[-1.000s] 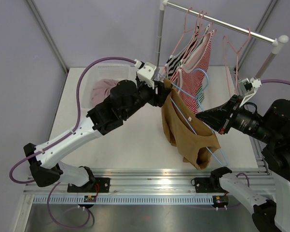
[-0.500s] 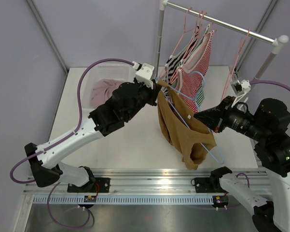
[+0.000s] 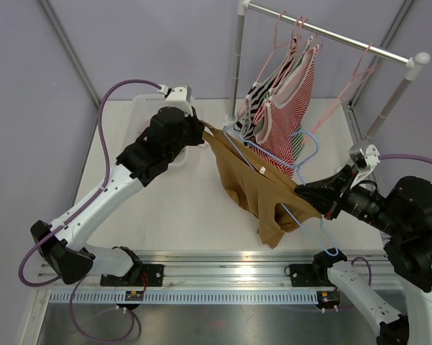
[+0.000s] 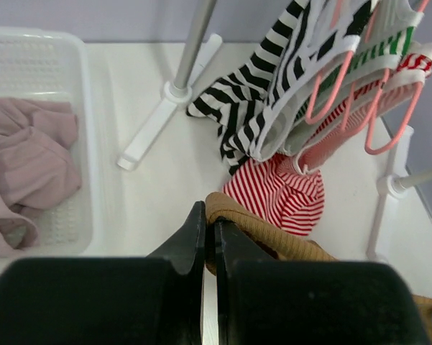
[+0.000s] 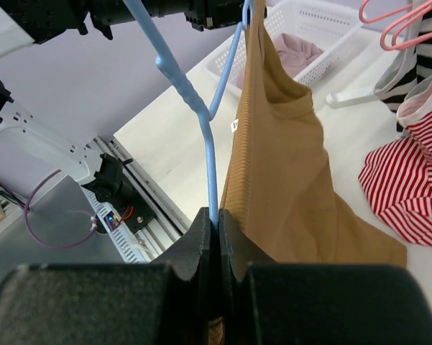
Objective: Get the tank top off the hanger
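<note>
Top view, garment: tan tank top [image 3: 253,188] held in the air above the surface [image 3: 165,208], stretched on a slant from upper left to lower right between the two arms.
Top view, left arm: left tool [image 3: 201,129] clenched on the upper strap end, on the side nearest the white basket [image 3: 140,113].
Top view, right arm: right tool [image 3: 303,192] at the lower end, clamped on the blue hanger [image 3: 317,231], whose wire runs the length of the garment.
Left wrist view, grip: fingers [image 4: 190,244] pressed together with a tan strap loop pinched between them; basket to the left, striped tops [image 4: 273,93] on the rack ahead.
Right wrist view, grip: shut tight on the hanger's blue wire; tank top draped along it, reaching away toward the left tool.
Judged relation: long axis of garment and hanger in line with both tools; strap end nearest the left arm, so probably freed by drawing it leftward, away from the right tool.
</note>
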